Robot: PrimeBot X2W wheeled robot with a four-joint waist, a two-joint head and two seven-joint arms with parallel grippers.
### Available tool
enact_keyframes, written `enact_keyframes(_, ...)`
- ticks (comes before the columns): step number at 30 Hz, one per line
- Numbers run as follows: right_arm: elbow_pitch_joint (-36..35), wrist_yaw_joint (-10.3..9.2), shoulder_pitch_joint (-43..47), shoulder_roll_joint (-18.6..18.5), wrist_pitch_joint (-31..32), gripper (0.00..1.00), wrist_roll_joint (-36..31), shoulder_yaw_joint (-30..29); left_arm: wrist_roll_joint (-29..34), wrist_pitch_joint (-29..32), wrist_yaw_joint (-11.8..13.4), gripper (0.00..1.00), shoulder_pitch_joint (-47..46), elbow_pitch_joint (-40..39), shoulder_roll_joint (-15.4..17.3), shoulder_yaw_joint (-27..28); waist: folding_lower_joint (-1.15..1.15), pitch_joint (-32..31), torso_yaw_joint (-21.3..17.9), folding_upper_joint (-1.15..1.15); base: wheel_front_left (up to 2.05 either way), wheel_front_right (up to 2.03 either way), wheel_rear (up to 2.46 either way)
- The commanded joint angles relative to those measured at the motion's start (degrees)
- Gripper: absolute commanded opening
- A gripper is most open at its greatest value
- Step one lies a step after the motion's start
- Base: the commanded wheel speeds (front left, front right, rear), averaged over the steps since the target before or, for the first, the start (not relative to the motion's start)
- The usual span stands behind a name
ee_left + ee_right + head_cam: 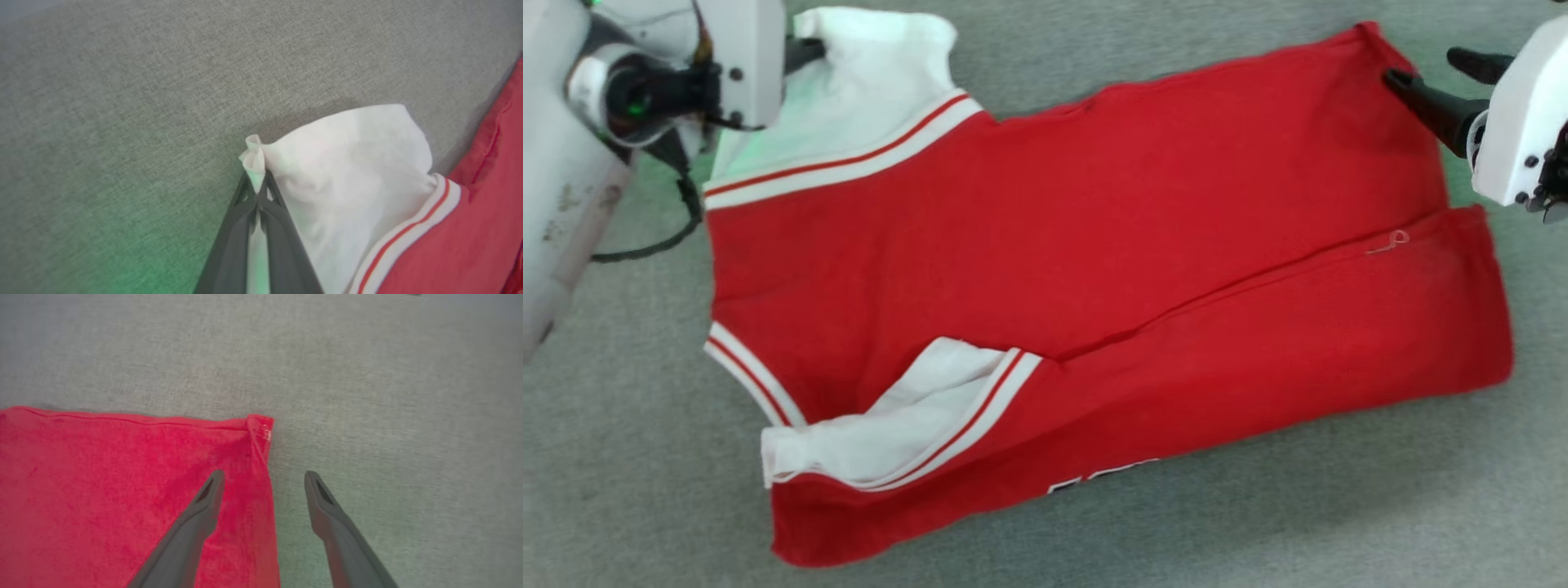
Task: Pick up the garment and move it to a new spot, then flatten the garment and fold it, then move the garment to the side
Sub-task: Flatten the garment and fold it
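Observation:
The garment (1094, 269), a red jersey with white striped-trim sleeves, lies spread on the grey cloth table, its near long side folded over the body and a strip of lettering showing at the front edge. My left gripper (256, 179) is shut on the edge of the far white sleeve (347, 163), pinching a small tuft of it; the same gripper (809, 53) sits at the upper left in the head view. My right gripper (263, 477) stands open over the far hem corner (259, 424), one finger over the red cloth and one over the table; it (1437, 73) is at the upper right.
Grey fabric table surface (1258, 506) surrounds the garment on all sides. A black cable (662, 237) loops below my left wrist at the left edge.

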Motion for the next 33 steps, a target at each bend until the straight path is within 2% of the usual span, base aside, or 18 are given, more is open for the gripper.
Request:
enact_keyframes(1,1.98,-0.06,-2.03,0.00,1.89,1.00,0.87,0.89,-0.51,0.01,-0.23,0.00,1.31,0.00,-0.81,-1.52,0.00,1.19,2.19,0.00,0.00,0.00,0.00)
enact_keyframes(9,11.60,-0.06,-6.74,0.95,4.67,1.00,1.56,3.97,-2.80,-2.40,-0.14,0.00,1.20,-1.06,-1.45,-3.54,0.00,1.94,4.31,0.00,0.00,0.00,0.00)
enact_keyframes(10,12.30,-0.06,-6.67,1.04,4.52,0.68,1.71,4.42,-3.12,-2.74,-0.14,0.00,1.24,-1.24,-1.59,-3.77,0.00,1.91,4.50,0.00,0.00,0.00,0.00)
enact_keyframes(12,12.95,-0.06,-6.81,1.29,3.61,0.15,2.60,5.27,-3.94,-3.75,-0.15,0.00,1.48,-2.03,-1.76,-4.07,0.00,1.71,4.80,0.00,0.00,0.00,0.00)
enact_keyframes(13,13.13,-0.05,-6.80,1.41,2.97,0.00,2.96,5.58,-4.29,-4.47,-0.15,0.00,1.62,-2.39,-1.83,-4.13,0.00,1.49,4.92,0.00,0.00,0.00,0.00)
enact_keyframes(23,10.75,-0.04,-3.82,-3.19,-6.90,0.00,6.07,8.29,-7.39,-15.54,-0.16,0.00,3.57,-9.50,0.07,-4.46,0.00,-5.43,7.11,0.00,0.00,0.00,0.00)
enact_keyframes(33,1.23,-0.05,7.15,-11.75,-10.42,0.00,10.03,8.93,-8.47,-26.03,-0.17,0.00,10.30,-26.73,6.97,-7.68,0.00,-13.74,10.15,0.00,0.00,0.00,0.00)
